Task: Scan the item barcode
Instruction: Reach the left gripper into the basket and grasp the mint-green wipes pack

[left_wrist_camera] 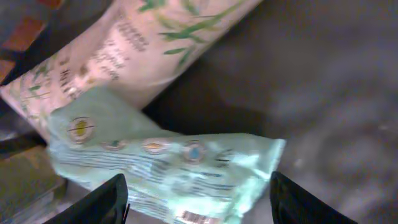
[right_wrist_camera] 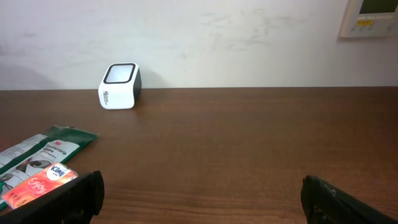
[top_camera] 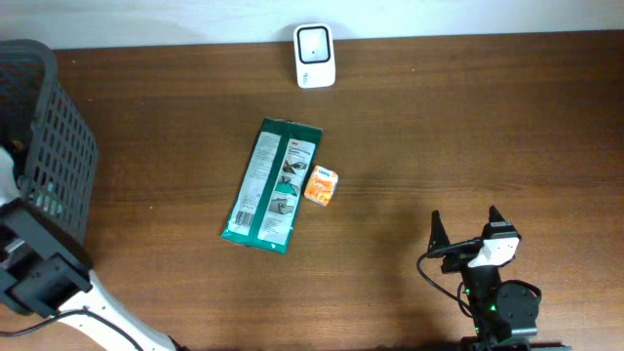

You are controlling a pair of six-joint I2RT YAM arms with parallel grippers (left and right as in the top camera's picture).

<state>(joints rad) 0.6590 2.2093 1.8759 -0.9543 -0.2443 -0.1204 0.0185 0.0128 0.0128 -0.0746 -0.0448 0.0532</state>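
Pkt (left_wrist_camera: 163,167) long axis across L pincer (left_wrist_camera: 198,190)

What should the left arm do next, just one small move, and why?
Probably close the left gripper on the pale green plastic packet: its fingers straddle it with a gap beside one, so nothing looks gripped yet.

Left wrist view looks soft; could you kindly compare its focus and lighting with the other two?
Left wrist: dim and blurred, print on the pale green packet unreadable. Overhead: evenly lit, sharp on the green package. Right wrist: bright, crisp on the white scanner.
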